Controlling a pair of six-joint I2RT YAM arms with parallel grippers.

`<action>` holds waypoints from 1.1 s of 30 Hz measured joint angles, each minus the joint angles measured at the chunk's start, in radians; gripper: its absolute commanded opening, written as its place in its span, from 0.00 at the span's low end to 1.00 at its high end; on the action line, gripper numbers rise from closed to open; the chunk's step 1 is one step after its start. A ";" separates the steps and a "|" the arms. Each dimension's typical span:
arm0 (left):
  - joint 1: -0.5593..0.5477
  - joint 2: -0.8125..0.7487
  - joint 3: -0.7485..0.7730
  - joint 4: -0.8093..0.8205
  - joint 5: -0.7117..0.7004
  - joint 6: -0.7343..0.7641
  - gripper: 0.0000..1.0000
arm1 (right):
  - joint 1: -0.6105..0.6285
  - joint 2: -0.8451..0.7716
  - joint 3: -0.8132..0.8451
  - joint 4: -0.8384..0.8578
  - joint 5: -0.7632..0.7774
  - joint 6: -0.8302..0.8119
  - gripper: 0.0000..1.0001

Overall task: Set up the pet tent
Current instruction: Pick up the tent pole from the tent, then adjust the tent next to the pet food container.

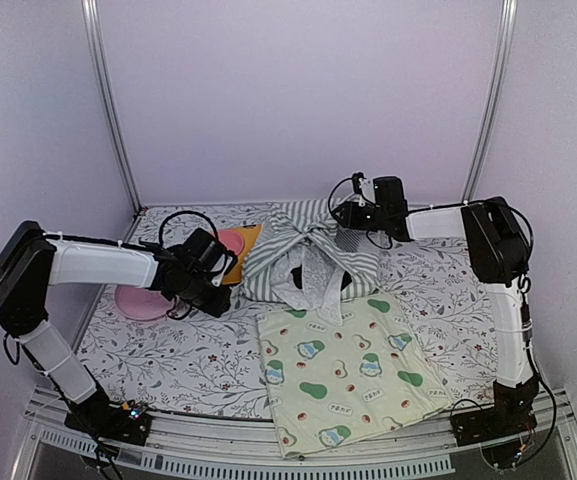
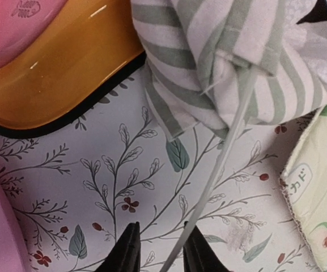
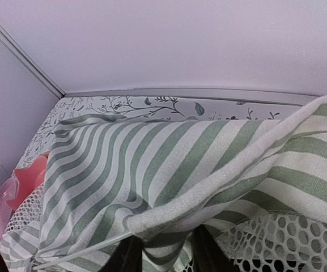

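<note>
Floral-print table cover [image 1: 168, 350], with the pet tent [image 1: 298, 250] lying slack in a heap at the centre of the overhead view.

At the tent's upper right, the right gripper [image 3: 166, 243] is closing on a raised fold of striped fabric that fills the gap between its fingers. The left gripper [image 2: 162, 232], at the bottom of its wrist view, has its jaws apart with the thin white pole [image 2: 225, 147] running between them, unpinched. An avocado-print mat [image 1: 343, 370] lies just below the tent, and an orange bowl [image 2: 55, 73] sits upper left.
</note>
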 measured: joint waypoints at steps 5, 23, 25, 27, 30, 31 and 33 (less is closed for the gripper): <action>-0.003 0.009 0.024 -0.014 0.006 0.048 0.00 | 0.019 -0.001 0.015 0.008 0.011 -0.005 0.00; -0.016 0.230 0.572 -0.151 0.119 0.076 0.00 | 0.369 -0.254 -0.231 0.051 0.054 -0.166 0.00; -0.018 0.257 0.582 -0.140 0.130 0.077 0.00 | 0.357 -0.256 -0.256 0.048 0.050 -0.174 0.00; -0.020 0.274 0.583 -0.117 0.138 0.084 0.00 | 0.339 -0.261 -0.272 0.048 0.042 -0.180 0.00; -0.024 0.272 0.559 -0.061 0.151 0.100 0.00 | 0.325 -0.283 -0.290 0.045 0.029 -0.185 0.26; -0.024 0.269 0.547 -0.043 0.156 0.105 0.00 | 0.322 -0.293 -0.293 0.043 0.025 -0.187 0.38; -0.024 0.258 0.512 0.005 0.154 0.114 0.00 | 0.312 -0.318 -0.304 0.028 0.006 -0.185 0.53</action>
